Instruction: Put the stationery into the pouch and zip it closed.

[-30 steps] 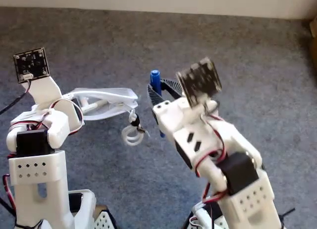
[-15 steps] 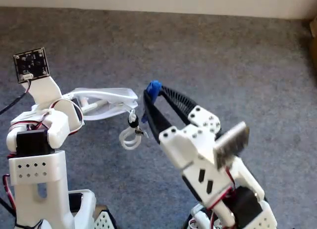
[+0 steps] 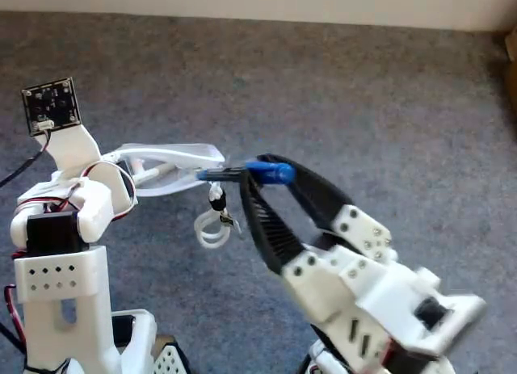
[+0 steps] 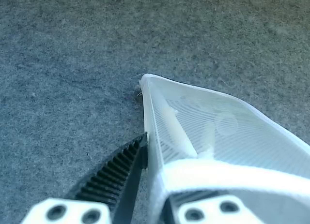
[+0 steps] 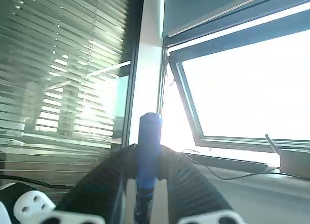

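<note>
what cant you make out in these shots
High view: whether the pen tip is inside the pouch mouth; too small.
High view: the pouch's held end, hidden behind the left arm.
Left wrist view: what the pale things inside the pouch are; mesh blurs them.

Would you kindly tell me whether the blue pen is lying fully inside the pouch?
No, the blue pen is held in the right gripper, with just its dark tip reaching the open end of the pouch.
</note>
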Controlling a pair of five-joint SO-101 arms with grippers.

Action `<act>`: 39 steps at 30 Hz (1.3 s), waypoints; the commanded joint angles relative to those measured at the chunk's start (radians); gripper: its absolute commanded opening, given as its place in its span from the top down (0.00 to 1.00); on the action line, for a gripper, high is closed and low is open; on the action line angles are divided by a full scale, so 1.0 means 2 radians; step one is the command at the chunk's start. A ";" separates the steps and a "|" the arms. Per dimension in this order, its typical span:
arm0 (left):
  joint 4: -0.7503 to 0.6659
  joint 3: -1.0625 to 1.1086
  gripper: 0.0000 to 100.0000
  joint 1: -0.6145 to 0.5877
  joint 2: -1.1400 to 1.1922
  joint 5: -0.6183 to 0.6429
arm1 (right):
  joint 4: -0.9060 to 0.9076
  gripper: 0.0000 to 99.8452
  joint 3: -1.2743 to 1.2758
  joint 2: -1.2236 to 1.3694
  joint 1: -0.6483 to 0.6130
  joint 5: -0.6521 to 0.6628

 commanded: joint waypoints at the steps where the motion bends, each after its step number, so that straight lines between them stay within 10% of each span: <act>1: -0.014 -0.001 0.99 0.009 -0.016 -0.005 | -0.086 1.00 0.031 0.049 -0.039 0.004; 16: -0.014 -0.001 0.99 0.006 -0.016 -0.005 | -0.274 1.00 0.133 0.165 -0.036 0.134; 39: -0.014 -0.001 0.99 0.006 -0.016 -0.021 | -0.158 0.80 0.152 0.171 -0.037 0.157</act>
